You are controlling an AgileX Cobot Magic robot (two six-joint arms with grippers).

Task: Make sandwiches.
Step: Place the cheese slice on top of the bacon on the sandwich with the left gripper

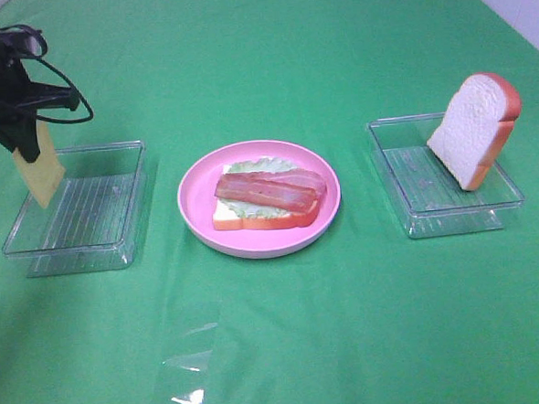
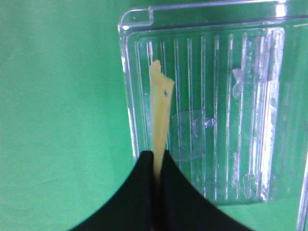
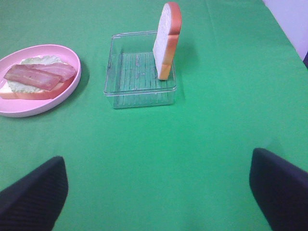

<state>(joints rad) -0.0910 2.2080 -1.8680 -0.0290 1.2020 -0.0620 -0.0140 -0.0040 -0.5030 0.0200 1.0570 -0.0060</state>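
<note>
The partial sandwich (image 1: 267,198) lies on the round pink plate (image 1: 191,212): a bread slice, pale green lettuce and reddish-brown bacon strips on top. It also shows in the right wrist view (image 3: 38,79). My left gripper (image 1: 23,144) is shut on the yellow cheese slice (image 1: 41,173) and holds it hanging above the far left corner of the left clear tray (image 1: 116,239). The left wrist view shows the cheese (image 2: 159,108) edge-on between the shut fingers (image 2: 142,192). The second bread slice (image 1: 476,130) leans upright in the right clear tray (image 1: 435,219). My right gripper (image 3: 156,159) is open and empty, well short of that tray.
A piece of clear film (image 1: 193,371) lies on the green cloth near the front. The white wall edge shows at the far right corner (image 1: 514,4). The left tray (image 2: 216,120) holds nothing under the cheese.
</note>
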